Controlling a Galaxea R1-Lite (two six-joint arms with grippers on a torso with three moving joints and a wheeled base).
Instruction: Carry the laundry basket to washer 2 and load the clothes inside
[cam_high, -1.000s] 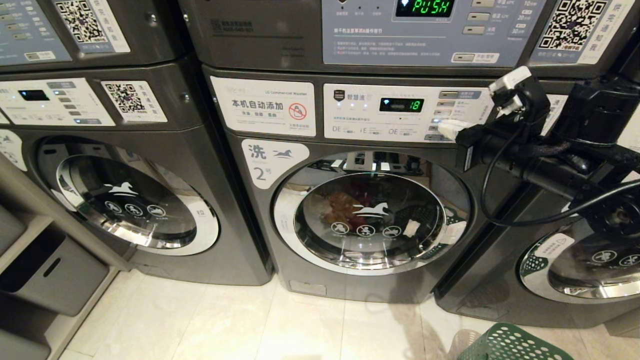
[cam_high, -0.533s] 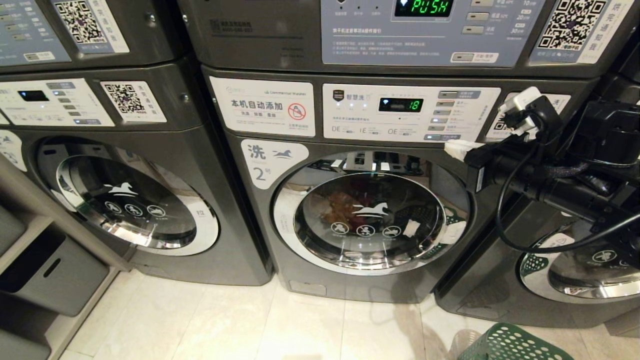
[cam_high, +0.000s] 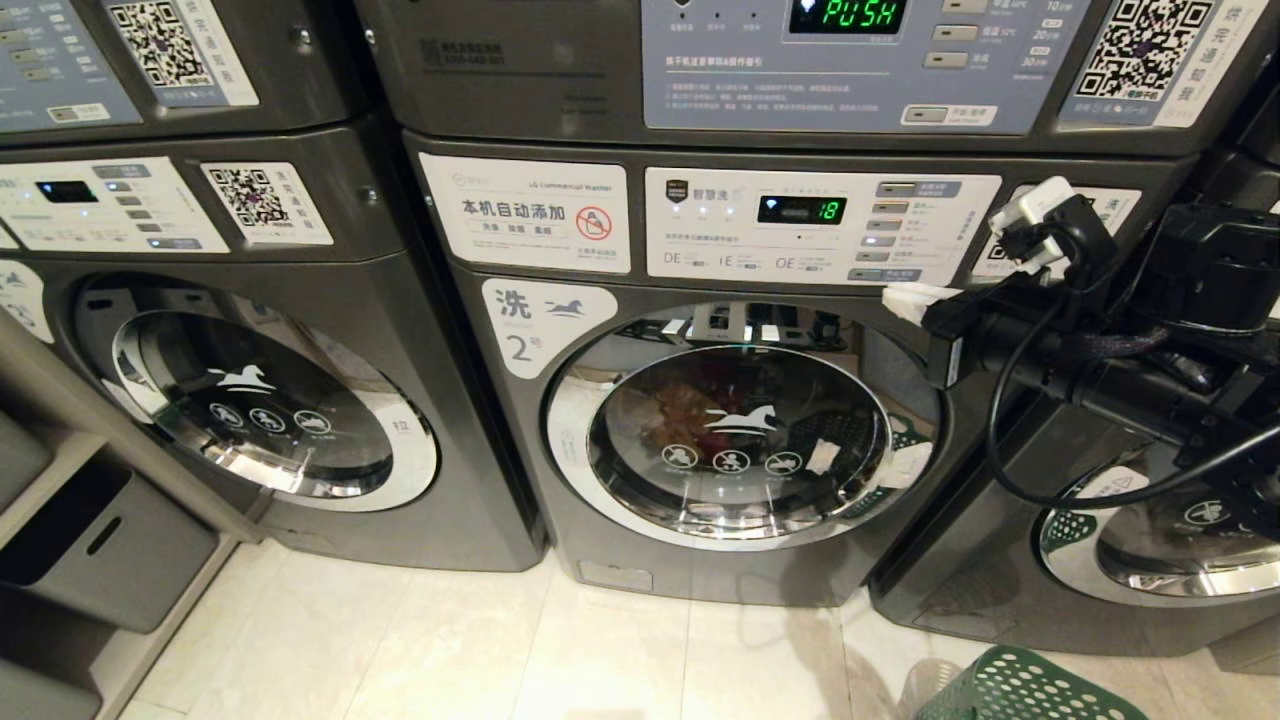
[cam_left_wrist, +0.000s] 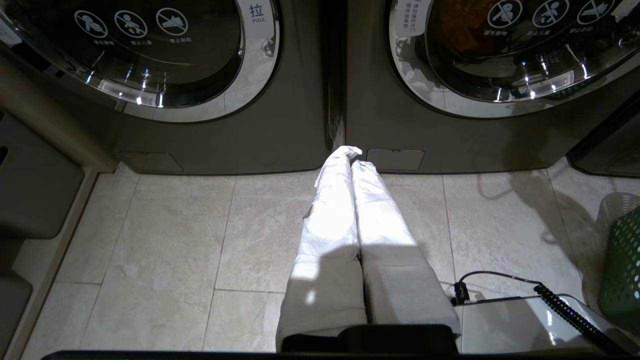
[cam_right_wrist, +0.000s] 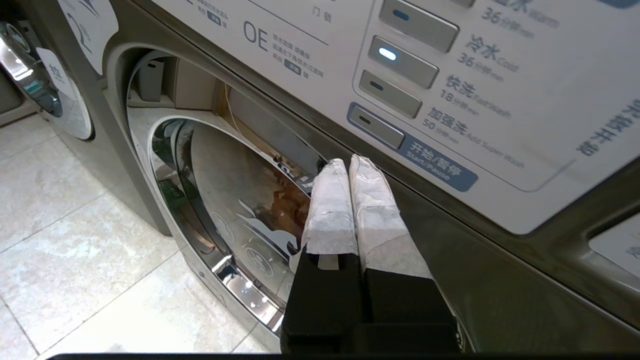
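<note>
Step in hand: right gripper (cam_right_wrist: 350, 167), tips pressed together and empty, sits just below the start/pause button (cam_right_wrist: 376, 126) on washer 2 (cam_high: 700, 420), centre frame.
Technique: keep tips together; approach the button squarely, press briefly.
Clothes (cam_high: 680, 410): orange and red cloth behind the closed glass door.
Laundry basket (cam_high: 1020, 690): lower right, on the floor.
Left gripper (cam_left_wrist: 352, 155): closed, empty, low above the floor.
Surface: pale tiled floor (cam_high: 450, 650), washers side by side.

basket (cam_high: 1020, 690) cut off, clothes (cam_high: 680, 415) dim behind glass
</note>
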